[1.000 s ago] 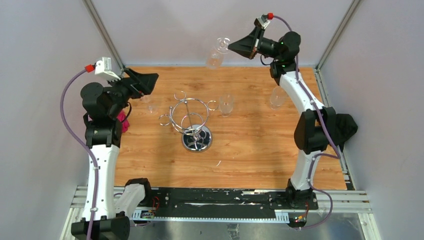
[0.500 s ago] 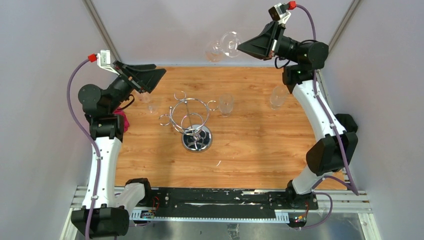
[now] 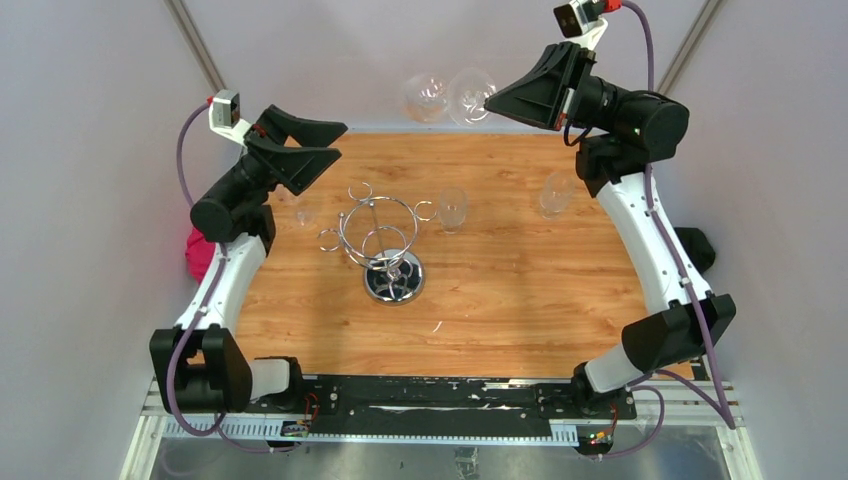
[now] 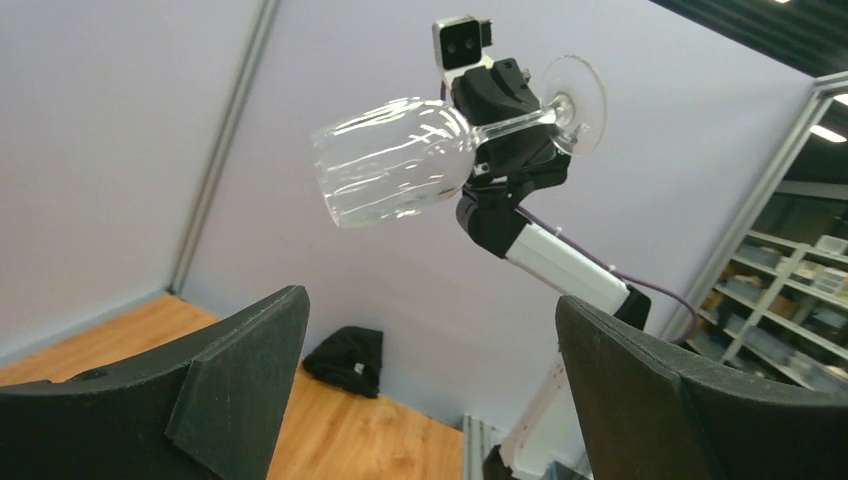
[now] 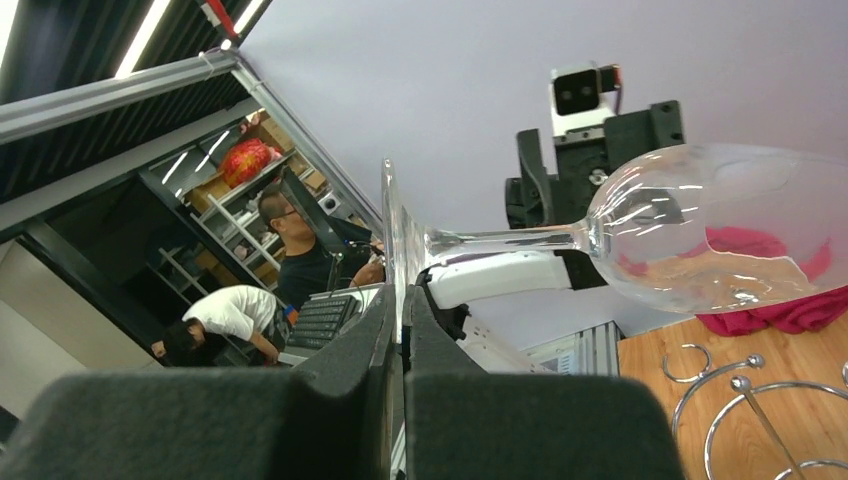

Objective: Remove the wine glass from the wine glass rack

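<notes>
Found the right claw [image 3: 490, 97] clamped shut on the edge of the foot [image 4: 575, 92] of the wine glass [image 3: 427, 96], holding it sideways, high near the back wall [image 3: 350, 60]. Located the wine glass rack [image 3: 394, 281] upright on the table [image 3: 520, 300] below, well apart from the glass, no hook touching it. Judged removal done. Found the left claw [image 3: 340, 142] spread wide, empty, aimed at the bowl [image 4: 395, 160] without contact. Judged this a stance for receiving or steadying. Flagged the thin grip on a smooth foot as a slip risk.
</notes>
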Controlling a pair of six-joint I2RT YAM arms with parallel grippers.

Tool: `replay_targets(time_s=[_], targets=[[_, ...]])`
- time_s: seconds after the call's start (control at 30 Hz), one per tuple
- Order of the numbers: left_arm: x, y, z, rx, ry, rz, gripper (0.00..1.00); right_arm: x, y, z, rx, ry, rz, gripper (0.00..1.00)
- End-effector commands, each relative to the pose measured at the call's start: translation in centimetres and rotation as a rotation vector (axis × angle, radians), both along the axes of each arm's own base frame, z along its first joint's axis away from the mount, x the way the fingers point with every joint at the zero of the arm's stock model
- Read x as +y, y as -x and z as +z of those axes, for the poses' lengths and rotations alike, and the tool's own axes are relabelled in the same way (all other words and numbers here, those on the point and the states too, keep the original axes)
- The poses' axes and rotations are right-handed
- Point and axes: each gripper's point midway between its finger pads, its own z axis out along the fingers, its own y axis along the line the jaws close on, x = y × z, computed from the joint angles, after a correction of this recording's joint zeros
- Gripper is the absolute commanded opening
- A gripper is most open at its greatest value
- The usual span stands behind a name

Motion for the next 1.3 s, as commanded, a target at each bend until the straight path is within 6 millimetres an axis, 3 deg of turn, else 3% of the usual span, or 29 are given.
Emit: replay_targets(time_s=[0.0, 0.23, 0.37, 0.7, 1.0, 1.27], targets=[[-1.2, 3.4, 0.5, -0.111, 0.003, -0.112, 1.0, 0.0, 4.6, 3.2, -0.161, -0.083, 0.036, 0.0], [-1.1, 2.0, -0.2, -0.069, 0.026, -0.11, 1.0, 3.3, 6.4, 3.1, -0.169, -0.075, 0.144, 0.0], [-1.0, 1.8, -0.5, -0.058, 0.03, -0.106, 1.0, 4.0, 6.7, 3.3, -0.173, -0.081, 0.168, 0.0], [-1.0, 2.2, -0.1, -0.063, 0.041, -0.109, 1.0, 6.0, 5.8, 1.8, -0.135, -0.051, 0.194, 0.0], [-1.0, 4.1, 1.3, -0.11, 0.045, -0.116, 0.99, 8.1, 4.1, 0.6, -0.088, -0.053, 0.232, 0.0], [-1.0, 8.7, 3.4, -0.205, 0.045, -0.131, 0.92, 9.4, 1.7, -1.4, -0.026, -0.076, 0.277, 0.0]])
